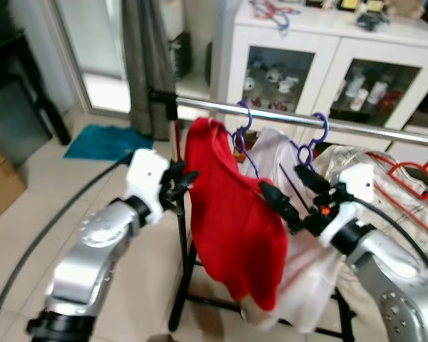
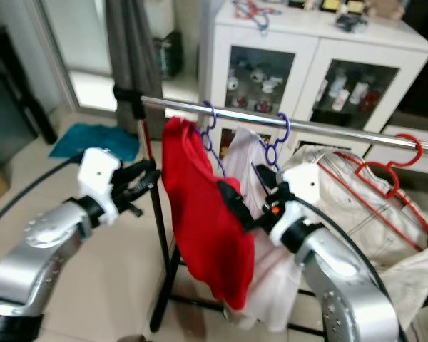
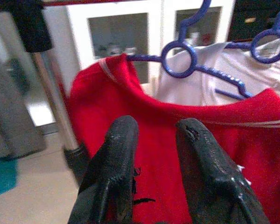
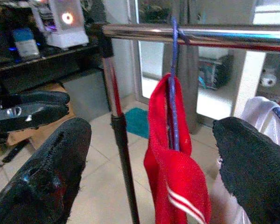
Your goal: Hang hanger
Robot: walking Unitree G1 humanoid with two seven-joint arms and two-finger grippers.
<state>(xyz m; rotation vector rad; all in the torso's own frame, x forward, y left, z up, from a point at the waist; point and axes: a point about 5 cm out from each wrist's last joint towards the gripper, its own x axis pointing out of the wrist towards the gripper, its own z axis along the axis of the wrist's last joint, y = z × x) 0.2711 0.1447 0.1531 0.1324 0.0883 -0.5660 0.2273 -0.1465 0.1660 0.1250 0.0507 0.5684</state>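
At the left end of the silver rail (image 1: 292, 117), beside its dark upright post (image 1: 177, 206), the left gripper (image 1: 184, 179) hovers just short of the red shirt (image 1: 235, 221); in its wrist view the two black fingers (image 3: 114, 168) stand slightly apart with nothing between them, pointed at the shirt's collar. The shirt hangs on a blue hanger (image 3: 186, 65) whose hook (image 1: 244, 117) is over the rail near that left end. The hanger's long axis lies across the rail, so the shirt shows edge-on in the right wrist view, its shoulders pointing toward and away from the robot. Just to its right a second blue hanger (image 1: 315, 139) carries a white garment (image 1: 307, 271), hooked on the same rail. The right gripper (image 1: 292, 192) reaches to the red shirt's upper right edge, by its near shoulder, fingers spread wide and empty. Farther right a red hanger (image 2: 389, 167) holds a pale garment (image 2: 385, 235). A white cabinet (image 1: 328, 64) stands behind the rail.
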